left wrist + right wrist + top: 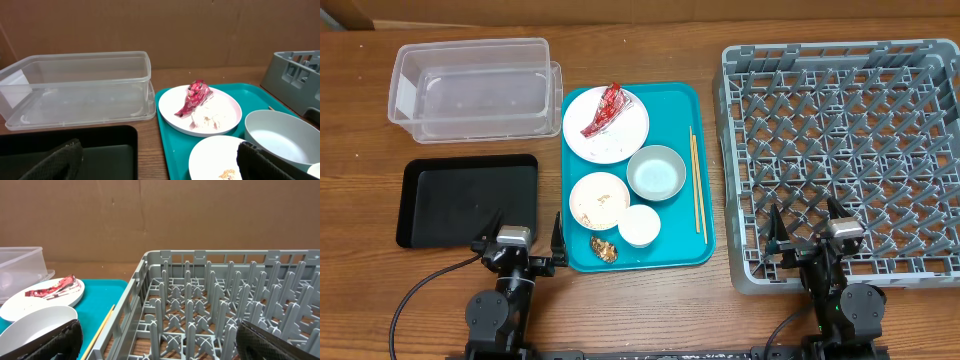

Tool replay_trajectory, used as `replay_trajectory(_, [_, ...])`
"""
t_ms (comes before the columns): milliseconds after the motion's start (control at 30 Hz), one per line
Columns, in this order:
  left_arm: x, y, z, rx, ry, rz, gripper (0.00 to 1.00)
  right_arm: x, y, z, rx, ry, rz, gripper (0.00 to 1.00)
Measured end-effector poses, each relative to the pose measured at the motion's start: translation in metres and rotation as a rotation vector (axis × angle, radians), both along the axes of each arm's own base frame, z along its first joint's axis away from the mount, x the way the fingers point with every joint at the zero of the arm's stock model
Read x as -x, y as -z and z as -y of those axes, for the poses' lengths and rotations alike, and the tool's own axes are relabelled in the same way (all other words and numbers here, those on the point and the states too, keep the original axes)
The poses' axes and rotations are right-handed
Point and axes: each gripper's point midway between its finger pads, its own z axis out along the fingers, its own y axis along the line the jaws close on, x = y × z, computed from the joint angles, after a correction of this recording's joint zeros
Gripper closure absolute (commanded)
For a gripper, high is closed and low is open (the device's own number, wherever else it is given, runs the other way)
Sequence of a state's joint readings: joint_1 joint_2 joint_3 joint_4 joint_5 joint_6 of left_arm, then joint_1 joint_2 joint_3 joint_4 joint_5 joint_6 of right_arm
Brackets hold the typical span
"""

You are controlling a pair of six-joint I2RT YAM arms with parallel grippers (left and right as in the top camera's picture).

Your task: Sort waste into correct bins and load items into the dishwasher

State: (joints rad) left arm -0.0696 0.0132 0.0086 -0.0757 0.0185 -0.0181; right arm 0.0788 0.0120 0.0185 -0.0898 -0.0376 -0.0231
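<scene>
A red wrapper [602, 108] and a white tissue [207, 116] lie on the white plate [620, 138] on the teal tray [670, 100]. The tray also holds a grey-blue bowl [655, 172], a white bowl [598, 200] with food bits, a white cup [640, 225], a brown scrap [604, 248] and chopsticks [697, 180]. My left gripper [520, 240] is open and empty, between the black tray [460, 200] and the teal tray. My right gripper [807, 232] is open and empty over the front left of the grey rack [840, 140].
The clear tub [470, 90] stands at the back left, behind the black tray. In the left wrist view the wrapper [195, 97] lies ahead to the right. In the right wrist view the rack pegs [225, 295] lie directly ahead.
</scene>
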Motion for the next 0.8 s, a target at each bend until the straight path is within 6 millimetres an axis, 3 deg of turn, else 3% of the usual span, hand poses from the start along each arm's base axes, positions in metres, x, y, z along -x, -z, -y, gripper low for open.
replay_trajectory(533, [0.0, 0.001, 0.0, 0.116, -0.011, -0.018, 0.0, 0.0, 0.001, 0.0, -0.089, 0.003, -0.015, 0.0])
replay_trajectory(700, [0.004, 0.004, -0.001, 0.127, -0.018, -0.065, 0.0, 0.0, 0.016, 0.0, -0.103, 0.007, -0.086, 0.0])
replay_trajectory(800, [0.007, 0.016, -0.001, 0.13, -0.025, -0.158, 0.0, 0.001, 0.017, 0.0, -0.106, 0.011, -0.139, 0.0])
